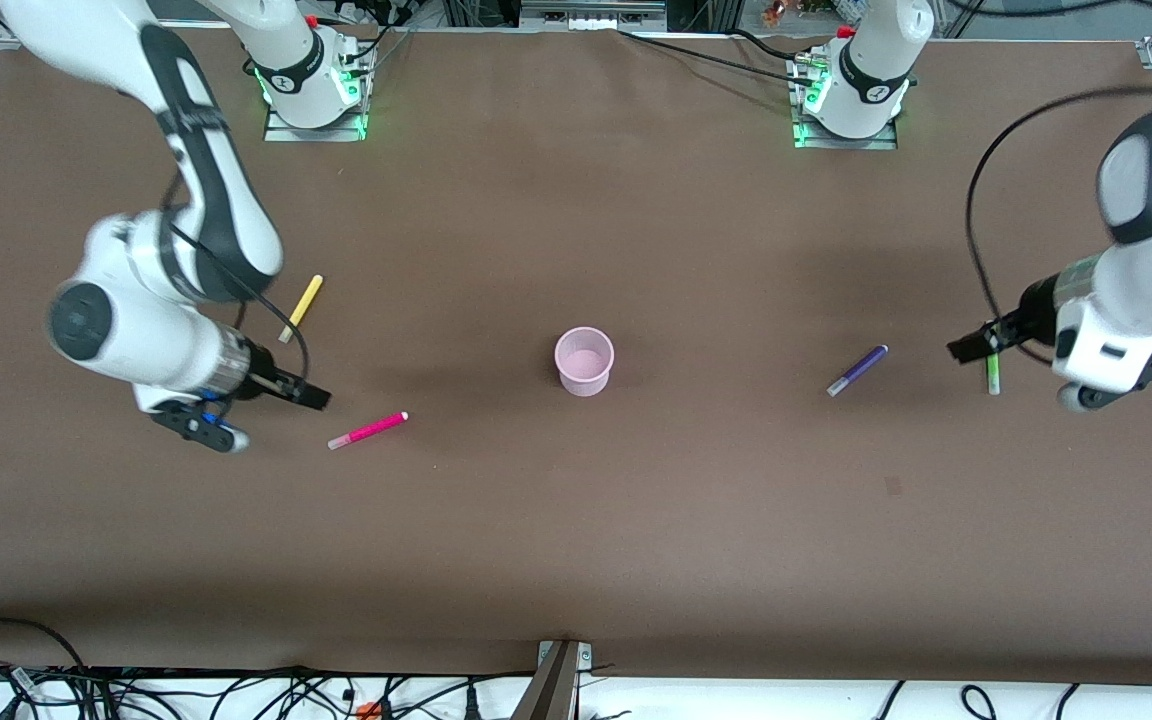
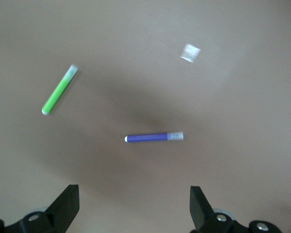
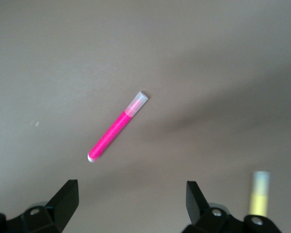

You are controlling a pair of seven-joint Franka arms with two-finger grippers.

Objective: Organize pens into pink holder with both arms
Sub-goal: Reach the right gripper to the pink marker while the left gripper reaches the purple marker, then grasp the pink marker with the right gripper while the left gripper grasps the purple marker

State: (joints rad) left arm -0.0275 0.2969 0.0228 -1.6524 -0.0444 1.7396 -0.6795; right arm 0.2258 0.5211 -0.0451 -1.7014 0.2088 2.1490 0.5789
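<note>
- Pink holder (image 1: 584, 360) stands upright mid-table, with no pen in it.
- Magenta pen (image 1: 367, 430) and yellow pen (image 1: 301, 307) lie toward the right arm's end; purple pen (image 1: 857, 370) and green pen (image 1: 993, 374) toward the left arm's.
- Right gripper (image 3: 131, 204) hangs near the magenta pen, jaws wide, holding nothing.
- Left gripper (image 2: 134, 206) hangs over the green pen, jaws wide, holding nothing.

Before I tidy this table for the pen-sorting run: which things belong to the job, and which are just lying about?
Job:
- magenta marker pen
- yellow marker pen
- purple marker pen
- green marker pen
- pale-pink translucent plastic cup, empty
- left gripper, right gripper, both open

Lying about:
- small pale, shiny square on the brown table cover
</note>
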